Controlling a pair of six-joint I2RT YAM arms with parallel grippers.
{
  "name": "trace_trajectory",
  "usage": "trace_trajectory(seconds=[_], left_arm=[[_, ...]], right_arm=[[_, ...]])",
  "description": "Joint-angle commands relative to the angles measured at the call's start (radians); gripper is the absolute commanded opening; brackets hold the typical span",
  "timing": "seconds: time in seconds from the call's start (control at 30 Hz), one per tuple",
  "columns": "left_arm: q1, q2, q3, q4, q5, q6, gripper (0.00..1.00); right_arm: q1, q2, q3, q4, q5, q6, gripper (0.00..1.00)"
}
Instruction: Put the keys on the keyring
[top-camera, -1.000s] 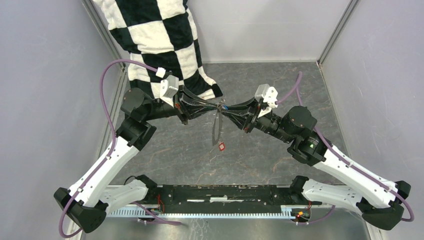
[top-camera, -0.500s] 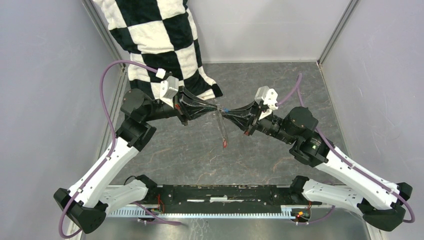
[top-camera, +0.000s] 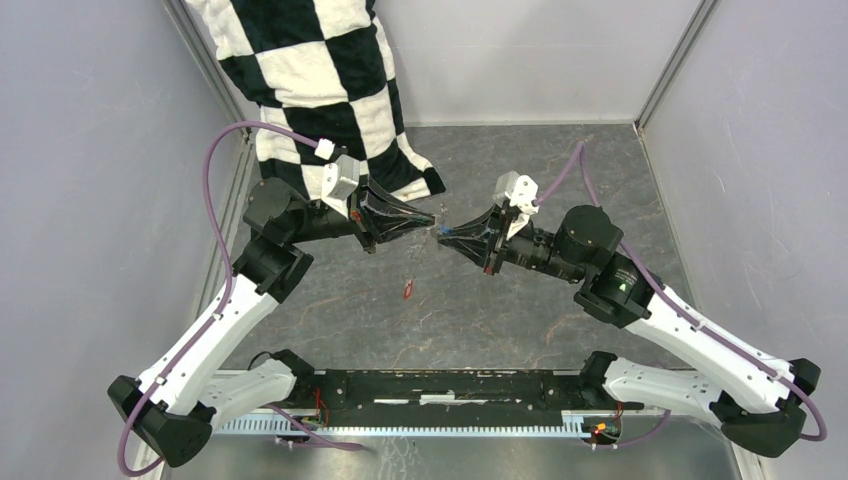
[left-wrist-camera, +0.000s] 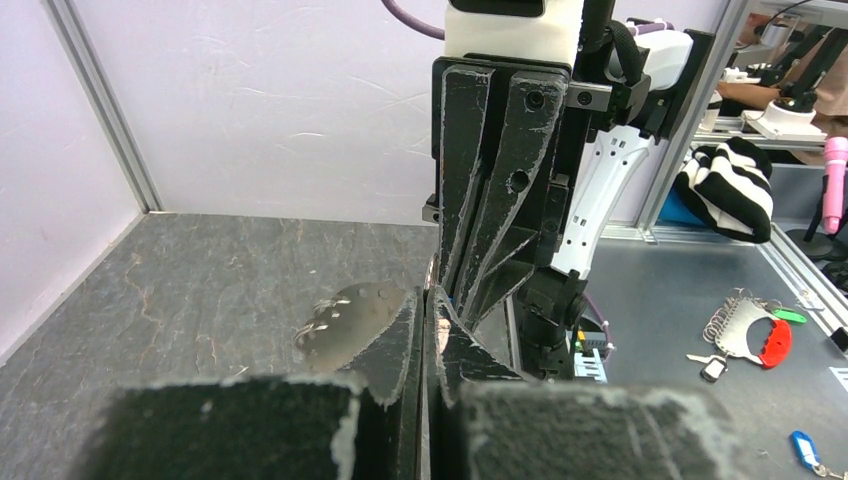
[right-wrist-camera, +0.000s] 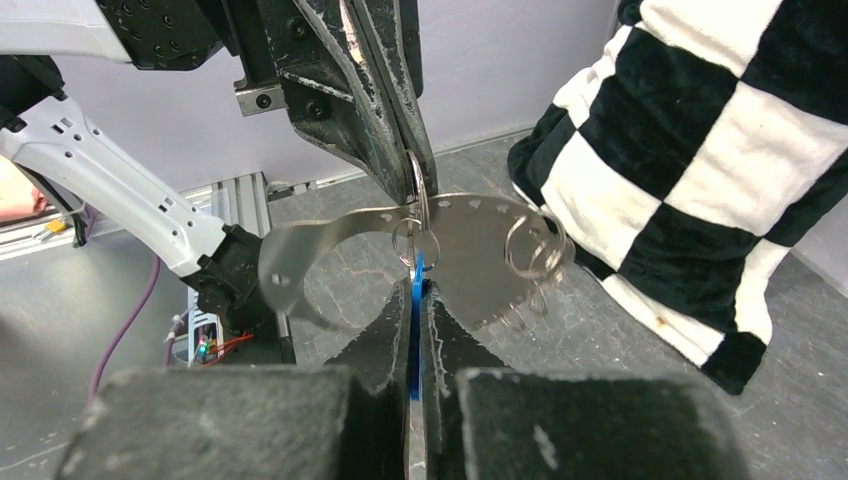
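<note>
My left gripper (top-camera: 430, 222) and right gripper (top-camera: 446, 237) meet tip to tip above the middle of the table. The left gripper (left-wrist-camera: 432, 300) is shut on the top edge of the keyring (right-wrist-camera: 480, 250), a thin flat grey metal piece with small holes and wire rings that hangs below the left fingertips (right-wrist-camera: 412, 160). The right gripper (right-wrist-camera: 417, 295) is shut on the blue key (right-wrist-camera: 417, 275), whose small ring touches the keyring's edge. The red key (top-camera: 408, 290) shows below and left of the grippers; I cannot tell whether it hangs or lies on the table.
A black-and-white checkered cloth (top-camera: 320, 90) hangs over the back left corner, close behind the left arm, and also shows in the right wrist view (right-wrist-camera: 720, 150). Grey walls and metal posts close in the dark stone-patterned table (top-camera: 560, 160).
The red key and the hanging keyring have swung from right of the fingertips to their left. The right gripper has shifted slightly toward the front. The left gripper stays shut; the right gripper, slightly open before, has closed.
</note>
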Motion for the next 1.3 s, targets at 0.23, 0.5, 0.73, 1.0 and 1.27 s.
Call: trace_trajectory(seconds=[0.23,0.5,0.73,1.0,1.27], left_arm=[[-0.001,-0.026,0.008,0.046,0.044,0.035,0.02],[-0.003,-0.028,-0.006,0.017,0.073,0.080,0.02],[-0.004,-0.029,-0.014,-0.022,0.099,0.112,0.02],[-0.004,-0.023,-0.005,-0.033,0.097,0.135,0.02],[-0.005,-0.037,0.005,-0.054,0.070,0.169,0.02]], right_arm=[[-0.002,0.004,0.098,-0.048,0.012,-0.028,0.18],[-0.003,-0.004,0.105,-0.024,0.014,-0.024,0.13],[-0.004,-0.013,0.066,0.043,0.036,-0.006,0.10],[-0.004,-0.001,0.073,0.013,0.035,-0.006,0.25],[-0.006,-0.099,0.026,-0.061,0.157,-0.041,0.69]])
